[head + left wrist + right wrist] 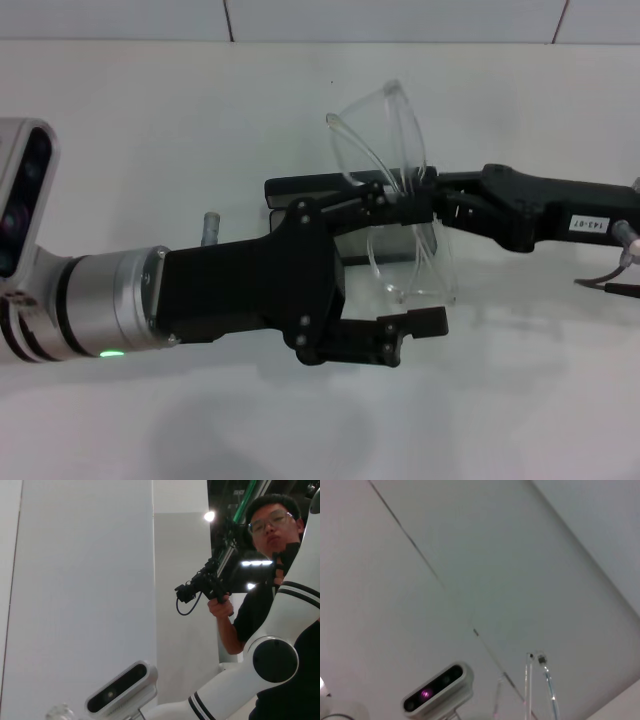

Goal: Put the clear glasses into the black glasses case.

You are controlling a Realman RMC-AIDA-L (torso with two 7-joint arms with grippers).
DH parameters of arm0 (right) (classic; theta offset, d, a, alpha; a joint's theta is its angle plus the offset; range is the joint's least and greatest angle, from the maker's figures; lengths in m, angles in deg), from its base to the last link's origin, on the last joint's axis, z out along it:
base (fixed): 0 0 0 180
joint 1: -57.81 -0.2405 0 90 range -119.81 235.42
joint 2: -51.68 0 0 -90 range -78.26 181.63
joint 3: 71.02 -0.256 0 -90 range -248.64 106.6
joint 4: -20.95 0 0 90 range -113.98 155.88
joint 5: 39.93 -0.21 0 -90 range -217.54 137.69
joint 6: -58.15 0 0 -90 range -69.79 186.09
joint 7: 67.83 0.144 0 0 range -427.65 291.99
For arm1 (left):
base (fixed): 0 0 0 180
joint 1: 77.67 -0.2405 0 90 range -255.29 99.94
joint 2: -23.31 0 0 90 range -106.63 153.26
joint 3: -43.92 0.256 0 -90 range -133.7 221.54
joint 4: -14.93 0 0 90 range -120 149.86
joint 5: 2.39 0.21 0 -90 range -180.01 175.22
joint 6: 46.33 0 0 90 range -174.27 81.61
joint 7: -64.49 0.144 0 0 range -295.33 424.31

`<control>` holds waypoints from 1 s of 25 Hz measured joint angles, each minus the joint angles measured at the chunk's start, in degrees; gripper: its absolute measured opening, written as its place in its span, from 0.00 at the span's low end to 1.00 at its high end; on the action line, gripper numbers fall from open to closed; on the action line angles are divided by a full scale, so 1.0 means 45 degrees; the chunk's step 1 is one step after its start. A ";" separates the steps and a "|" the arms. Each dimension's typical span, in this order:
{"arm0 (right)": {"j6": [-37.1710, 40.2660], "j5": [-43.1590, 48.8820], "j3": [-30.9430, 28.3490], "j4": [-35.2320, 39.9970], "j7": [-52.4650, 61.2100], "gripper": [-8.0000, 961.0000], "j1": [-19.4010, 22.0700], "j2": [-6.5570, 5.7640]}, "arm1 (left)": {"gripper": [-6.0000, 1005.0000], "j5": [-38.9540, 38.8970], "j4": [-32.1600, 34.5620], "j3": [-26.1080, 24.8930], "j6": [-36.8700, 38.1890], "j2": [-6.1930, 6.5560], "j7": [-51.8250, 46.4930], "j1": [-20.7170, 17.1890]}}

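In the head view the clear glasses (398, 150) stand on end above the table, one lens up and the other lens down. My right gripper (432, 205) reaches in from the right and is shut on their middle. My left gripper (405, 262) comes from the left and is open wide: its upper finger (378, 207) lies by the glasses' middle and its lower finger (420, 322) sits below the bottom lens. The black glasses case (308, 187) lies on the table behind the left gripper, mostly hidden. The right wrist view shows the thin clear arms of the glasses (528, 680).
A small grey connector sticks out from the side of my left gripper. A thin cable (608, 286) trails at the right edge. In the left wrist view a person (260, 580) holds a camera rig beside the robot's body.
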 joint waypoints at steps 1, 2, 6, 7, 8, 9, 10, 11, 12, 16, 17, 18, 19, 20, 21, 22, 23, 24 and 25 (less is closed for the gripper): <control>0.0011 0.0007 0.0139 0.0090 0.0060 0.08 -0.0002 -0.0002 | 0.83 -0.0002 0.0001 0.0000 -0.0018 0.0000 0.0000 0.0000; 0.0019 0.0012 0.0170 0.0105 0.0068 0.08 -0.0002 -0.0004 | 0.83 -0.0003 0.0002 0.0001 -0.0029 0.0000 0.0000 0.0000; 0.0103 0.0034 0.0249 0.0136 0.0074 0.08 -0.0002 -0.0043 | 0.83 -0.0004 -0.0003 0.0002 -0.0070 0.0000 0.0000 0.0031; 0.0133 0.0046 0.0252 0.0139 0.0075 0.08 -0.0002 -0.0056 | 0.83 -0.0004 -0.0008 0.0002 -0.0081 0.0000 0.0000 0.0040; 0.0172 0.0071 0.0256 0.0143 0.0080 0.08 -0.0002 -0.0076 | 0.83 -0.0004 -0.0008 0.0002 -0.0102 -0.0001 0.0000 0.0044; 0.0223 0.0103 0.0258 0.0151 0.0101 0.08 -0.0003 -0.0096 | 0.83 -0.0004 -0.0007 0.0002 -0.0130 -0.0001 0.0000 0.0051; 0.0254 0.0135 0.0261 0.0175 0.0129 0.08 -0.0002 -0.0108 | 0.83 -0.0004 0.0002 0.0001 -0.0169 -0.0002 -0.0001 0.0063; 0.0292 0.0162 0.0260 0.0224 0.0174 0.08 -0.0002 -0.0128 | 0.83 -0.0004 0.0014 -0.0004 -0.0228 -0.0007 -0.0008 0.0075; 0.0315 0.0199 0.0257 0.0267 0.0210 0.08 -0.0002 -0.0139 | 0.83 -0.0004 0.0025 -0.0006 -0.0279 -0.0012 -0.0024 0.0086; 0.0373 0.0303 0.0258 0.0371 0.0240 0.08 0.0001 -0.0202 | 0.83 -0.0004 0.0065 -0.0011 -0.0368 -0.0018 -0.0068 0.0113; 0.0377 0.0307 0.0264 0.0405 0.0242 0.08 0.0009 -0.0228 | 0.83 -0.0004 0.0075 -0.0012 -0.0371 -0.0019 -0.0069 0.0116; 0.0378 0.0314 0.0266 0.0426 0.0243 0.08 0.0024 -0.0255 | 0.83 -0.0010 0.0083 -0.0015 -0.0373 -0.0020 -0.0071 0.0116; 0.0378 0.0321 0.0269 0.0442 0.0244 0.08 0.0041 -0.0289 | 0.83 -0.0050 0.0084 -0.0017 -0.0377 -0.0020 -0.0073 0.0118; 0.0379 0.0324 0.0270 0.0446 0.0245 0.08 0.0056 -0.0328 | 0.83 -0.0089 0.0085 -0.0018 -0.0380 -0.0020 -0.0074 0.0118; 0.0379 0.0327 0.0273 0.0450 0.0244 0.08 0.0062 -0.0368 | 0.83 -0.0132 0.0087 -0.0019 -0.0384 -0.0016 -0.0074 0.0118; 0.0379 0.0338 0.0274 0.0455 0.0245 0.08 0.0067 -0.0402 | 0.83 -0.0147 0.0088 -0.0019 -0.0387 -0.0012 -0.0073 0.0119; 0.0372 0.0369 0.0274 0.0456 0.0245 0.08 0.0073 -0.0438 | 0.83 -0.0173 0.0089 -0.0019 -0.0389 -0.0008 -0.0072 0.0119; 0.0328 0.0455 0.0247 0.0465 0.0245 0.08 0.0078 -0.0479 | 0.83 -0.0199 0.0092 -0.0019 -0.0390 -0.0007 -0.0070 0.0119; 0.0286 0.0519 0.0222 0.0475 0.0244 0.08 0.0084 -0.0509 | 0.83 -0.0223 0.0092 -0.0019 -0.0390 -0.0006 -0.0066 0.0118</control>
